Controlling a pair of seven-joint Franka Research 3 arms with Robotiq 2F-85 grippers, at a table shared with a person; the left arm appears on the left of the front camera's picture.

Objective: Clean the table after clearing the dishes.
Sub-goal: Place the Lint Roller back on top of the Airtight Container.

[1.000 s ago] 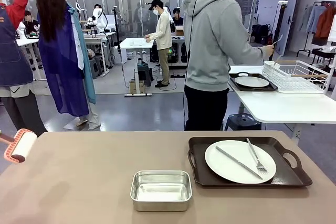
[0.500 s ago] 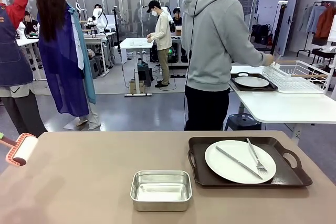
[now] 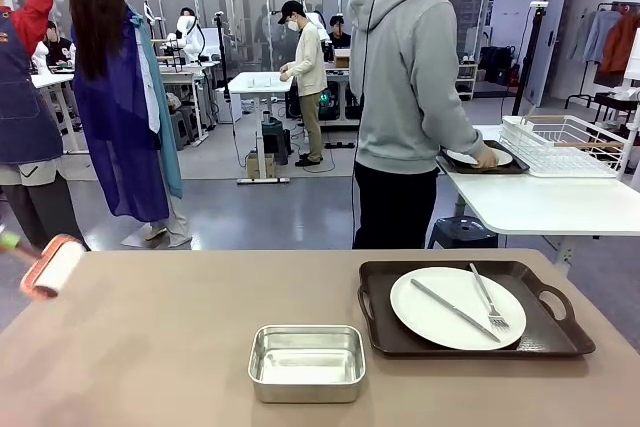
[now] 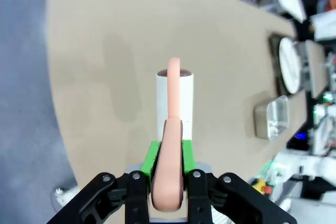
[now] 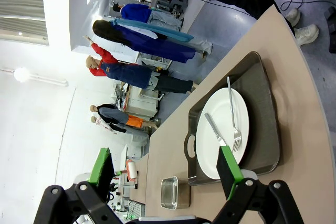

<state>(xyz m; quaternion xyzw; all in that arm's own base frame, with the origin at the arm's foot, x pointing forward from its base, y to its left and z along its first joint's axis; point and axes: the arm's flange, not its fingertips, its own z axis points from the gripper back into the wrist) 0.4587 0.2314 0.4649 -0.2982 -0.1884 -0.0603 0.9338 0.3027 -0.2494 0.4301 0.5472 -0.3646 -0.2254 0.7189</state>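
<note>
Front view, table: the beige-brown table [image 3: 150, 347] is lying bare across its left half; its matte top is looking stiff and flat, a surface to be rolled or wiped, not gripped
Dishes on it: a white plate [image 3: 440, 325] is sitting on a dark tray [image 3: 376, 282] at the right side, with a knife [image 3: 455, 309] and a fork [image 3: 488, 299] lying loose across the plate
Handling: the plate is probably hard, smooth and breakable, and the cutlery is likely to slide if tipped, so the cut-out handles at the tray's two ends are looking like the safest hold, with the tray kept level
Second set: a second plate [image 3: 503, 158] on a second tray [image 3: 452, 164] is resting on the white table [image 3: 540, 202] beyond, where a person [image 3: 410, 77] is laying a hand [image 3: 486, 159] on it, beside a wire rack [image 3: 565, 142]
Silver pan: the silver pan [image 3: 306, 362] is standing near the front middle, just left of the tray and apart from it
Left gripper: the left gripper [image 4: 168, 153] is clamping narrowly on the pink handle of a lint roller [image 3: 55, 267], which is blurring at the table's left edge; whether the roll is touching the top is unclear
Right gripper: the right gripper [image 5: 165, 166] is standing wide and holding nothing, pointing nearly level out over the tray
Stage: with one tray on the table, clearing is looking half done
</note>
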